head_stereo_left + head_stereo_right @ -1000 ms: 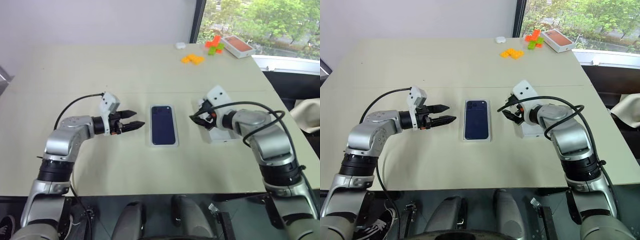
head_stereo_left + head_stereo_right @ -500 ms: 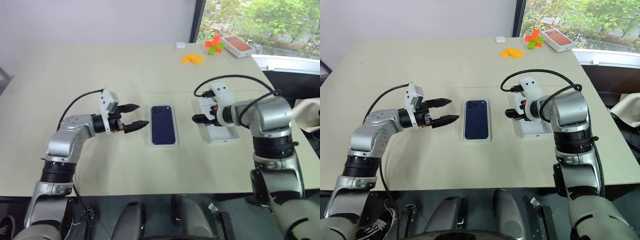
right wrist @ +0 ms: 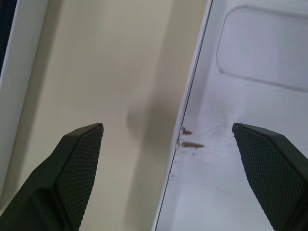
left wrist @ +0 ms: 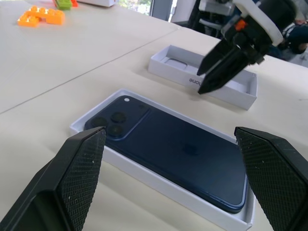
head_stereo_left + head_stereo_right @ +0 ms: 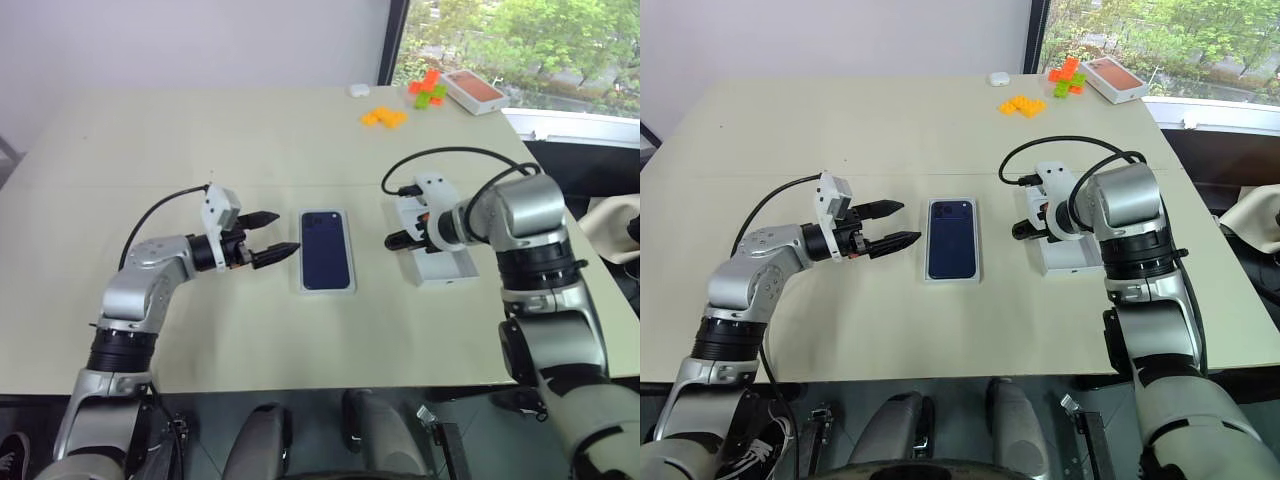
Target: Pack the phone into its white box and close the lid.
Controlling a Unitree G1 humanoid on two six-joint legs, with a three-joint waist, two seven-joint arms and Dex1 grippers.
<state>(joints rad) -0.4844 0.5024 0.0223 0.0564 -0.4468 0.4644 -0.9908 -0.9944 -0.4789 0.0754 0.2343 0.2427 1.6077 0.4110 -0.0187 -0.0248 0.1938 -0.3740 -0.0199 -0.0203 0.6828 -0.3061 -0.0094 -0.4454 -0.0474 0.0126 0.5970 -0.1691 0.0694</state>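
Beige bench by a window, robot at the near edge.

Right gripper spread wide, pointing down, one finger either side of the long wall of the lid, empty. Lid lies open side up, right of centre. Left gripper also spread, level, empty, tips just beside the white box mid-bench. The phone already sits in that box, back up, camera bump toward the far edge.

Step in hand, as I read it: grab the lid. Pinch that wall square and mid-length, lift clear, flip before seating. Left could steady the tray.

Around: orange blocks, green block, orange-topped box, small white object, all at the far right corner, well apart. Nothing between lid and tray. Only hazard: the right arm's cable looping above the lid.
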